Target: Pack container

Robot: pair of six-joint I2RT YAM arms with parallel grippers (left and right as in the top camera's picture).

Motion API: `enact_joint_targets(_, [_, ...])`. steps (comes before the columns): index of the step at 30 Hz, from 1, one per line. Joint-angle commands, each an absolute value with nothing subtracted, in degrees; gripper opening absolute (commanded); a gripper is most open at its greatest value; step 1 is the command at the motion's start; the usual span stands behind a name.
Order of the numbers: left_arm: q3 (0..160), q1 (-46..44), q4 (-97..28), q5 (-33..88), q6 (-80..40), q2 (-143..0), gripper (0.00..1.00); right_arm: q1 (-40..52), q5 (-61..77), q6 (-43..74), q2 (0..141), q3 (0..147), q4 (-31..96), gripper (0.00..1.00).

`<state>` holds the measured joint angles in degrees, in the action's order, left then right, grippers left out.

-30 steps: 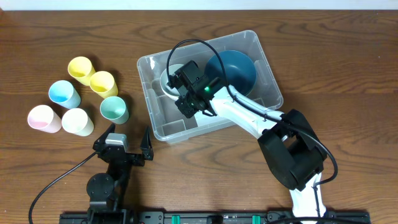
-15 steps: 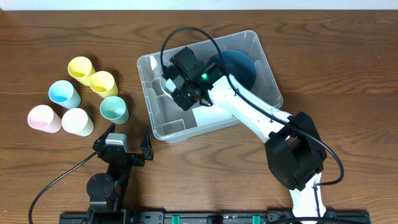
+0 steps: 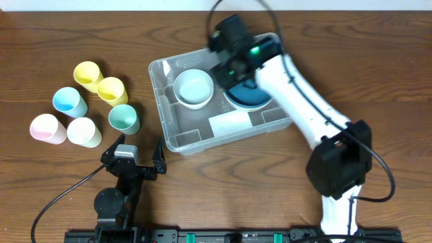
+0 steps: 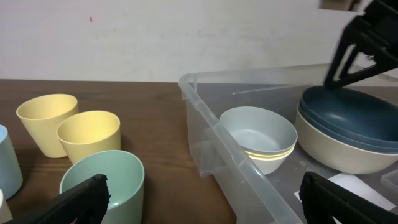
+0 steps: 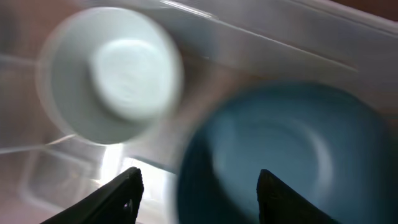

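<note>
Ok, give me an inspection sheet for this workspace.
Surface: brown wooden table, no spills seen.
Job's things: clear container holds a white bowl and a dark blue bowl.
Clutter: six pastel cups stand left of the container.
Grippers: left gripper, jaws open, empty; right gripper above the bowls, jaws apart, empty.
Cables: black cable trails from the left arm's gripper end.
Surroundings: white wall behind the table.

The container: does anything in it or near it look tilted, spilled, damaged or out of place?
Nothing stands out. The container sits slightly askew to the table edge, no visible damage. The white bowl and dark blue bowl rest upright inside, side by side. Six cups stand upright outside; nothing spilled.
</note>
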<state>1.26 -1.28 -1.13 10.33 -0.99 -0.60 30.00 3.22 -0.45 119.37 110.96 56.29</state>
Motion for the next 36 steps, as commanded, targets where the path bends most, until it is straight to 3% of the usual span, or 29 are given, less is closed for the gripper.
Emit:
enact_joint_targets(1, [0.2, -1.0, -3.0, 11.2, 0.0, -0.3, 0.98, 28.7, 1.1, 0.8, 118.3, 111.8, 57.0, 0.61])
enact_joint_targets(6, [0.2, -1.0, -3.0, 11.2, 0.0, -0.3, 0.98, 26.0, -4.9, 1.9, 118.3, 111.8, 56.1, 0.64])
enact_joint_targets(10, [0.2, -1.0, -3.0, 11.2, 0.0, -0.3, 0.98, 22.8, -6.2, 3.2, 118.3, 111.7, 56.7, 0.59])
enact_joint_targets(12, [0.2, -1.0, -3.0, 11.2, 0.0, -0.3, 0.98, 21.0, -6.2, 4.1, 118.3, 111.7, 57.5, 0.48])
enact_joint_targets(15, [0.2, -1.0, -3.0, 11.2, 0.0, -0.3, 0.98, 19.0, -6.0, 5.2, 118.3, 111.7, 58.2, 0.24])
enact_joint_targets(18, [0.2, -1.0, -3.0, 11.2, 0.0, -0.3, 0.98, 17.7, -5.8, 5.6, 118.3, 111.7, 58.3, 0.12])
enact_joint_targets(24, [0.2, -1.0, -3.0, 11.1, 0.0, -0.3, 0.98, 16.3, -8.4, 6.4, 118.3, 111.7, 57.6, 0.12])
enact_joint_targets(27, [0.2, -1.0, -3.0, 11.2, 0.0, -0.3, 0.98, 15.3, -8.6, 6.4, 118.3, 111.7, 56.8, 0.36])
enact_joint_targets(29, [0.2, -1.0, -3.0, 11.1, 0.0, -0.3, 0.98, 14.7, -8.8, 6.4, 118.3, 111.7, 56.6, 0.42])
enact_joint_targets(36, [0.2, -1.0, -3.0, 11.2, 0.0, -0.3, 0.98, 12.7, -8.7, 6.4, 118.5, 111.5, 56.9, 0.38])
